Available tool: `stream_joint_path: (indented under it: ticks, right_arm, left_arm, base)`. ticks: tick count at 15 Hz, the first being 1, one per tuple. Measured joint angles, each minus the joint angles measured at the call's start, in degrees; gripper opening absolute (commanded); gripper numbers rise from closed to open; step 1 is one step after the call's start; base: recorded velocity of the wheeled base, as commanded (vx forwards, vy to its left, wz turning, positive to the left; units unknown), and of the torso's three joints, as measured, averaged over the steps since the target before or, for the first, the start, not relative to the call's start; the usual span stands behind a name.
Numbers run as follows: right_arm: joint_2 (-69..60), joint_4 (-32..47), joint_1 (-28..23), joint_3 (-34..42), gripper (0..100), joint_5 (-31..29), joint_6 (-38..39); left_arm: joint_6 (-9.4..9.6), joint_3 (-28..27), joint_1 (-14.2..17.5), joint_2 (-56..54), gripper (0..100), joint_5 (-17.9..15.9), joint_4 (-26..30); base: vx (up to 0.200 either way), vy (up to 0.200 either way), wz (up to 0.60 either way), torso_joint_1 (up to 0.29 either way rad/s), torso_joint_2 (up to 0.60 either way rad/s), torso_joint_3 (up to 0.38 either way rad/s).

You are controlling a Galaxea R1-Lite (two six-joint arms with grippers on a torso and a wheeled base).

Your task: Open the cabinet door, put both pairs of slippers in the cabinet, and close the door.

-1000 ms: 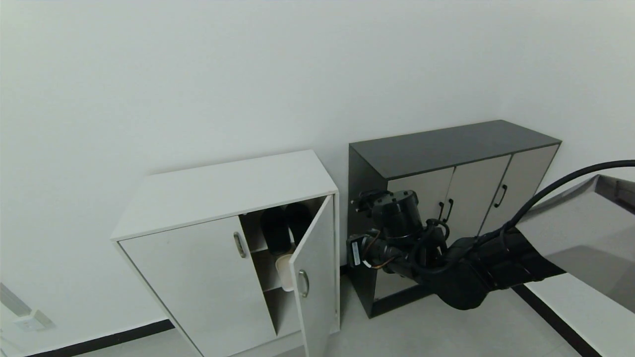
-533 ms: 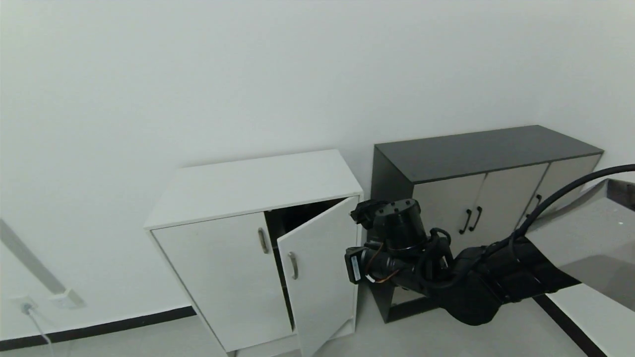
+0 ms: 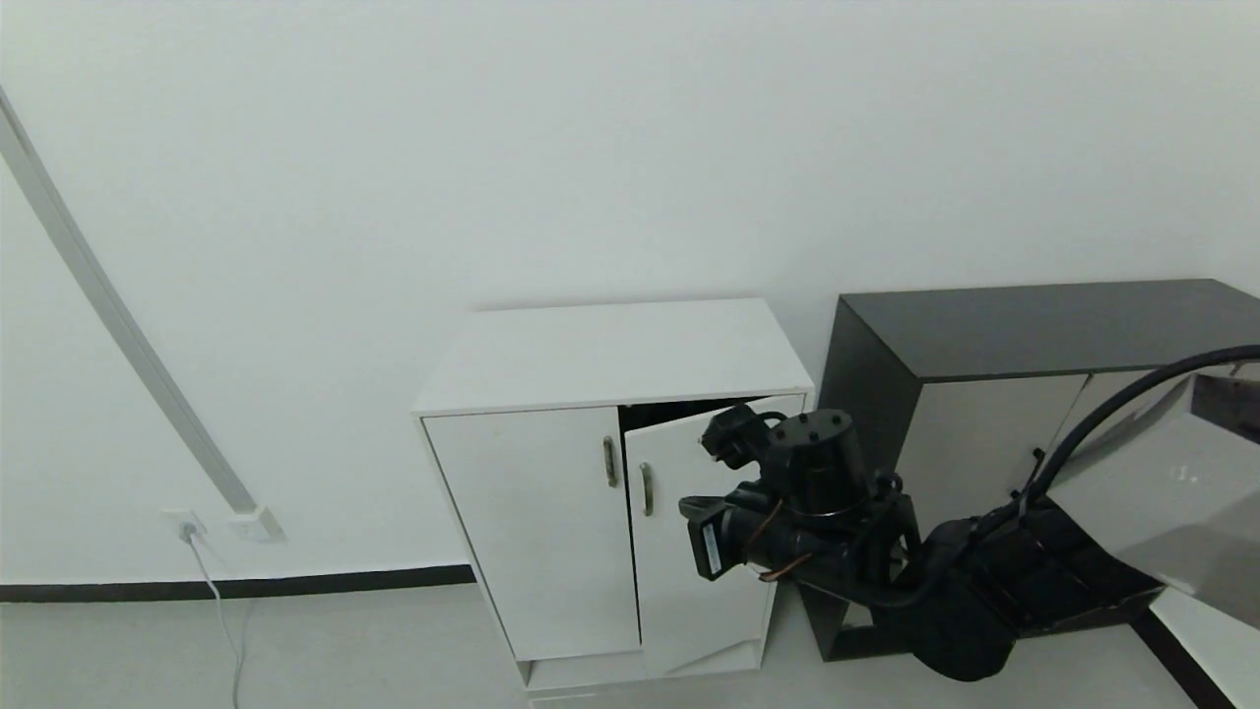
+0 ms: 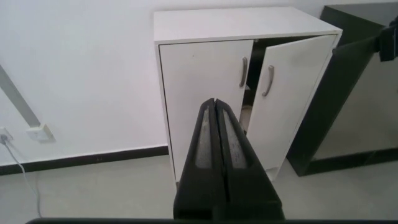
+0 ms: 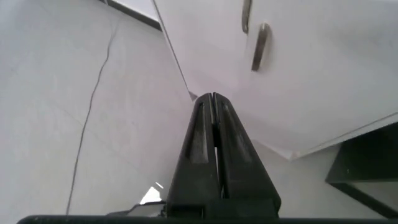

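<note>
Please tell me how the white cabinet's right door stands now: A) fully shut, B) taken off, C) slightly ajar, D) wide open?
C: the right door angles a little out from the cabinet, leaving a dark gap at its top, while the left door sits flush.

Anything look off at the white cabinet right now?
Yes: the right door of the white cabinet stands ajar, its handle edge swung out with a dark gap along the top, while the left door sits flush. Nothing else stands out.
</note>
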Motion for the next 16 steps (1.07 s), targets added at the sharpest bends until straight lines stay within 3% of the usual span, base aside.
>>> stream_joint_path:
  ticks: [5, 16]
  right_arm:
    - [-0.5, -8.7, -0.5, 8.9, 0, 3.4, -1.6]
    - [-0.4, -15.1, 0.6, 19.3, 0, 4.0, -1.5]
  left_arm:
    - [0.06, 0.0, 0.0, 0.0, 0, 0.0, 0.0]
    - [0.15, 0.0, 0.0, 0.0, 0, 0.0, 0.0]
  base:
    - [0.000, 0.000, 0.00, 0.000, 0.00, 0.000]
    - [0.182, 0.000, 0.00, 0.002, 0.00, 0.002]
